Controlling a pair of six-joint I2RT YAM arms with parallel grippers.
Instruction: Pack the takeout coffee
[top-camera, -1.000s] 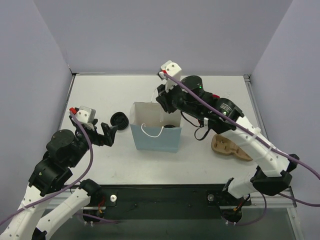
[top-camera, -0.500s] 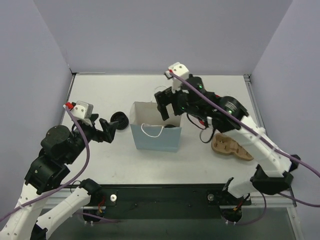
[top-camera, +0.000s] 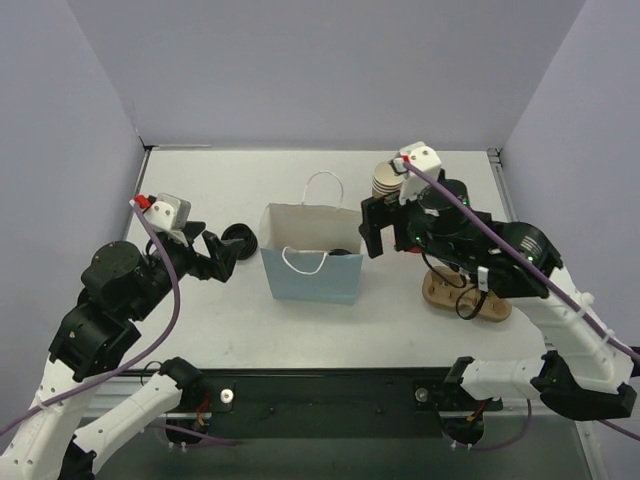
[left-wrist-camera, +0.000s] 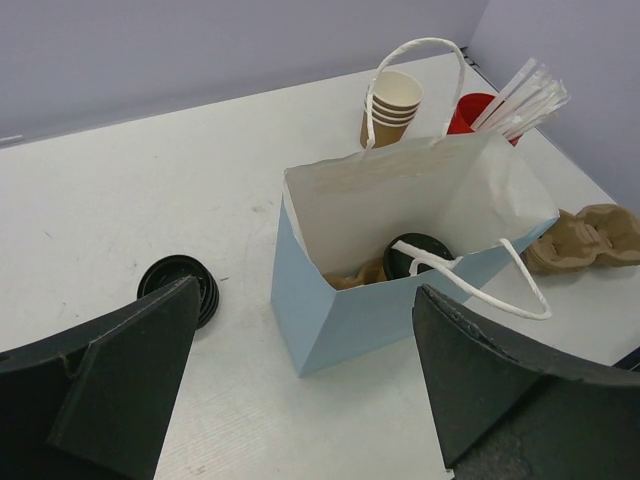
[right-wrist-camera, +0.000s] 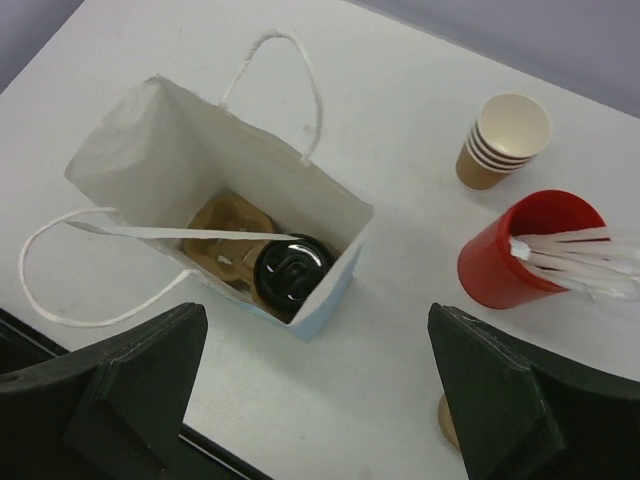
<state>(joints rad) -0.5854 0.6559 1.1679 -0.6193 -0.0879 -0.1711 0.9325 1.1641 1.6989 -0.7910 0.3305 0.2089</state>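
Black-lidded takeout coffee (right-wrist-camera: 293, 272) stands inside the paper bag (right-wrist-camera: 150, 150), below and ahead of the right gripper (right-wrist-camera: 315, 335), which is fully spread and empty, as is the left gripper (left-wrist-camera: 305, 335).

takeout coffee (right-wrist-camera: 293, 272) mostly hidden in bag (right-wrist-camera: 150, 150), straws (right-wrist-camera: 575, 255) cropped

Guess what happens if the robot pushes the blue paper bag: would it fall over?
Probably it would slide rather than tip: the bag stands on a flat bottom, and the lidded cup and cardboard tray inside likely weigh it down. Its thin paper walls would likely dent. The string handles look floppy.
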